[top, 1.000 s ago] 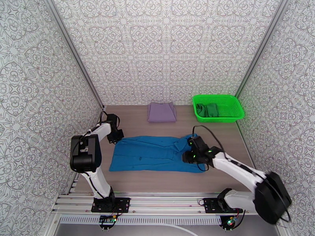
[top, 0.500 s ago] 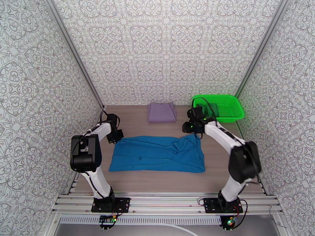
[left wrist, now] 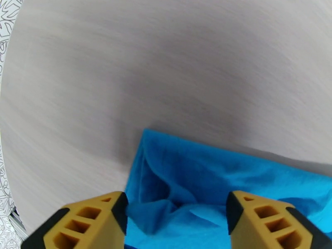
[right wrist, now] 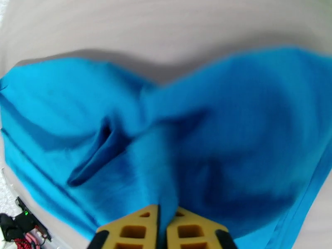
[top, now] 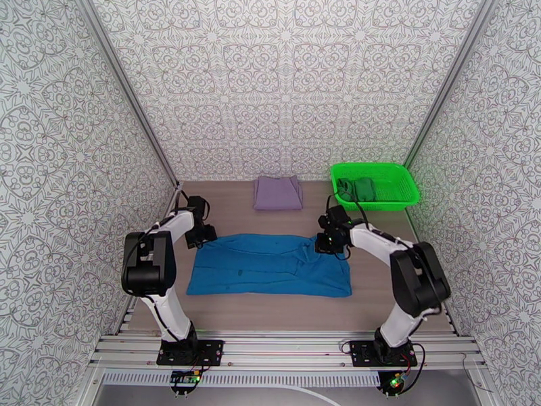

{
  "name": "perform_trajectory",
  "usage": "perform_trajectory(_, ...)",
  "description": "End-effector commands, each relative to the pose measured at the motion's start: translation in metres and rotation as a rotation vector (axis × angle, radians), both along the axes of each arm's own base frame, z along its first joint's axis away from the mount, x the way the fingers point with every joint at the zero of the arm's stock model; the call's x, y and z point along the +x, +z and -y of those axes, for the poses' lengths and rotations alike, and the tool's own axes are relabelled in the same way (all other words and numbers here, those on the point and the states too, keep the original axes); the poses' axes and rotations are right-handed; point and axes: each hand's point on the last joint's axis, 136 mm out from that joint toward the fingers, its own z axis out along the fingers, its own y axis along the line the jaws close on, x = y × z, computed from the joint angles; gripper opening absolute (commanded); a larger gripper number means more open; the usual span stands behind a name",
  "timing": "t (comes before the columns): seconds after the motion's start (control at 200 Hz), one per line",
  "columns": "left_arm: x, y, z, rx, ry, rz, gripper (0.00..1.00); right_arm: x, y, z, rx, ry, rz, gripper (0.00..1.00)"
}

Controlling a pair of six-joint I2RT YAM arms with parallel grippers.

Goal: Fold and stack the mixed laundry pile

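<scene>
Blue shirt (top: 270, 265) lies spread flat across the middle of the table (top: 270, 312), long side running left-right. It has a few wrinkles, and its far right part is bunched into a raised fold.

Left gripper (top: 203, 236) sits at the shirt's far left corner, low over the wood. In the wrist view its yellow fingers (left wrist: 95, 220) stand wide apart, w/ the rumpled corner of cloth lying between and under them, not pinched. Beyond that corner it's bare table.

Right gripper (top: 326, 242) is down on the far right corner of the shirt, at the bunched bit. Its wrist view is a bit blurred, but the two fingers are nearly together w/ a ridge of blue cloth running down into the thin slit btw them, so it's clamped on the shirt. From that grip the cloth rises in a hump, w/ a dark, pocket-like crease to one side.

Lavender garment (top: 278, 193) is folded into a neat rectangle at the back of the table, about centre, well apart from the shirt and both grippers. Green basket (top: 409, 187) stands at the back right corner, w/ the dark green garment (top: 357, 189) crumpled inside, toward its left half. The basket is near the right gripper, just behind it, not touching.

Right arm bends over the table's right side btw its base and the shirt; left arm runs up along the left edge. Patterned walls close in on three sides.
</scene>
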Motion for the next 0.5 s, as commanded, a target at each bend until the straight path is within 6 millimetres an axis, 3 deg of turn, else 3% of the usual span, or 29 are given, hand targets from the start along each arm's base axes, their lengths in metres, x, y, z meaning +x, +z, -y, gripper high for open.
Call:
perform_trajectory(0.0,0.007,0.039,0.001,0.015,0.009,0.077,0.77,-0.032,0.001,-0.002,0.058,0.025,-0.016,0.11)
perform_trajectory(0.15,0.005,0.057,0.001,0.018,0.011,0.109,0.81,-0.087,-0.021,0.013,0.059,0.029,-0.097,0.15)
perform_trajectory(0.275,0.002,0.068,0.001,0.021,0.012,0.124,0.84,-0.115,-0.029,0.029,0.012,0.024,-0.132,0.32)
perform_trajectory(0.365,-0.001,0.072,0.000,0.022,0.015,0.127,0.84,-0.111,-0.014,0.027,0.034,0.015,-0.090,0.38)
perform_trajectory(0.495,-0.004,0.071,0.003,0.020,0.015,0.117,0.81,-0.083,0.021,0.021,0.039,0.008,0.009,0.40)
